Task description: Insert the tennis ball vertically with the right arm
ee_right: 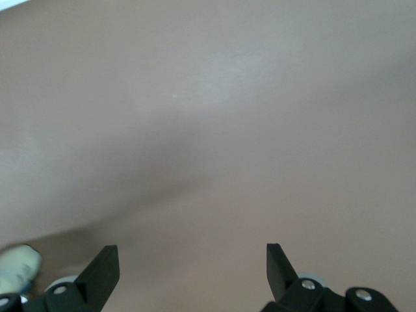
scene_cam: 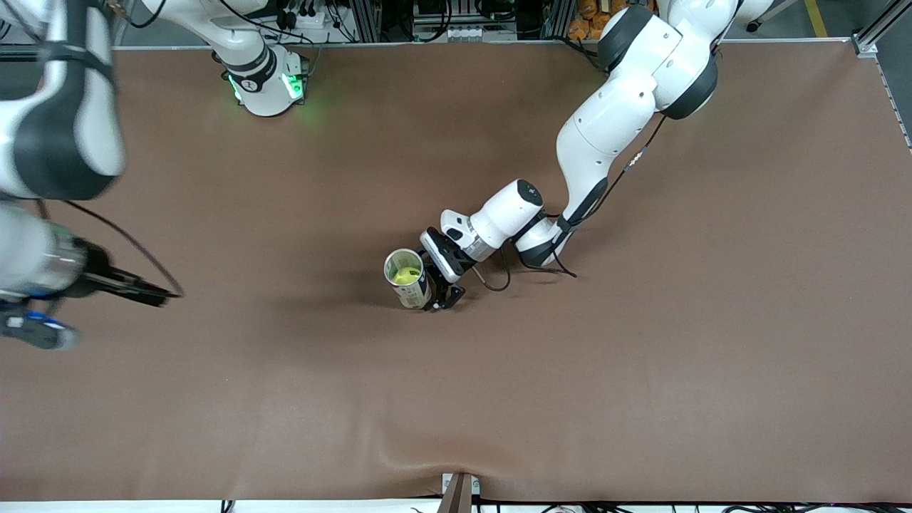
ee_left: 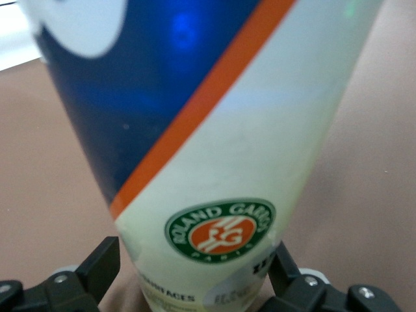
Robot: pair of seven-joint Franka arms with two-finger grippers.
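Note:
A tennis ball can (scene_cam: 407, 279) stands upright in the middle of the table with its mouth open. A yellow-green tennis ball (scene_cam: 407, 275) lies inside it. My left gripper (scene_cam: 436, 299) is low beside the can and open around its lower part. In the left wrist view the blue, orange and white can (ee_left: 227, 149) fills the gap between the fingers of the left gripper (ee_left: 192, 266). My right gripper (scene_cam: 153, 292) is up over the table toward the right arm's end, away from the can. In the right wrist view the right gripper (ee_right: 192, 263) is open and empty.
The brown table mat (scene_cam: 570, 399) has a small wrinkle at its edge nearest the front camera. A blurred pale object (ee_right: 16, 270) shows at the edge of the right wrist view. Cables trail from the left wrist (scene_cam: 531, 267).

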